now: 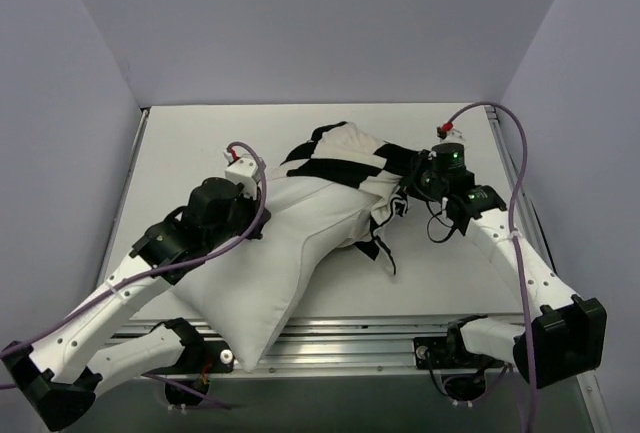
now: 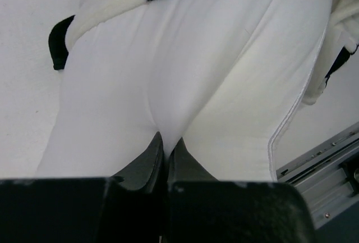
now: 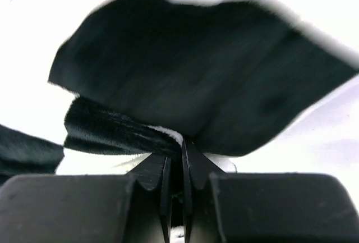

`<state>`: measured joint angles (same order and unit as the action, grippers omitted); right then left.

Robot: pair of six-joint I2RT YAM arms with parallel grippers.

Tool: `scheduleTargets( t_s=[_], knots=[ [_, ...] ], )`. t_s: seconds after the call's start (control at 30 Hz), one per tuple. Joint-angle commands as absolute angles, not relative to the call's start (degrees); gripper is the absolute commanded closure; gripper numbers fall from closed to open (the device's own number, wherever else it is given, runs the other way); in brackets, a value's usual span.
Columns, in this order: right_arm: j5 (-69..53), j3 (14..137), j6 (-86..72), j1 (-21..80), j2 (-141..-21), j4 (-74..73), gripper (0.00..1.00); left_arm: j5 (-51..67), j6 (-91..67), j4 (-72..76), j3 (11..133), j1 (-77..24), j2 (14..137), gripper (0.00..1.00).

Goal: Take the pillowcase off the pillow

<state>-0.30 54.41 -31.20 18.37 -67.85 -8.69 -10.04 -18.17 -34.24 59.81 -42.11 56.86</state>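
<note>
Pillowcase (image 1: 345, 158) is bunched at the far right end of the pillow (image 1: 280, 253). Only that far end sits inside it, and the rest of the white cushion is out and bare.

Pillow lies on the desk (image 1: 200, 143), long axis diagonal from near-left to far-right, cased end pointing away from the arm bases. Its near corner hangs past the desk's near edge, over the metal rail (image 1: 350, 338).

Left fingers (image 2: 160, 153) are clenched on a pinched fold of plain white pillow fabric, around mid-length on its left side. In the top view the tips are hidden under the wrist.

Right fingers (image 3: 188, 153) are clamped on a black plush fold of the pillowcase at its right edge.

Hard to read:
- How far the pillow reaches inside the case is hidden by the folds.
- The right wrist view is blurred and overexposed, so only black fabric and white glare show beyond the tips.
- The left wrist view cuts the pillow off at the top and bottom.
</note>
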Motion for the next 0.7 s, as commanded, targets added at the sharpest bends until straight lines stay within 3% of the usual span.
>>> scheduleTargets(
  t_s=[0.0,0.2,0.4,0.43,0.47,0.53,0.57,0.63,0.67],
  knots=[
    [7.1,57.8,-30.9,6.4,-69.0,-12.2,1.0,-16.0,-17.4,-45.6,60.2,-38.1,48.4,0.98],
    [3.2,60.9,-34.3,-3.9,-70.7,-10.5,1.0,-11.4,-19.8,-46.7,58.4,-37.6,40.6,0.98],
    [-4.6,61.0,-32.5,-1.3,-72.2,-8.5,1.0,3.3,-24.6,-38.7,53.4,-37.8,45.6,0.98],
    [-4.9,60.6,-32.0,-0.6,-71.8,-8.4,1.0,5.7,-25.4,-36.9,52.5,-38.0,46.1,0.9],
    [-5.4,60.4,-31.3,-0.4,-70.8,-8.5,0.96,7.5,-26.8,-33.9,51.3,-38.1,46.7,0.76],
    [-6.2,59.4,-29.3,1.4,-69.4,-9.9,0.8,9.6,-27.8,-32.6,51.3,-38.2,47.5,0.44],
    [-6.2,59.2,-28.6,1.7,-67.7,-10.6,0.75,9.8,-28.2,-33.5,53.3,-38.1,47.7,0.21],
    [-6.5,58.7,-27.3,2.2,-65.8,-12.9,0.67,9.3,-28.2,-35.1,56.6,-38.1,49.0,0.05],
    [-6.7,58.4,-26.8,2.7,-63.7,-13.3,0.57,9.0,-28.1,-36.9,58.4,-38.1,49.5,0.02]
  ],
)
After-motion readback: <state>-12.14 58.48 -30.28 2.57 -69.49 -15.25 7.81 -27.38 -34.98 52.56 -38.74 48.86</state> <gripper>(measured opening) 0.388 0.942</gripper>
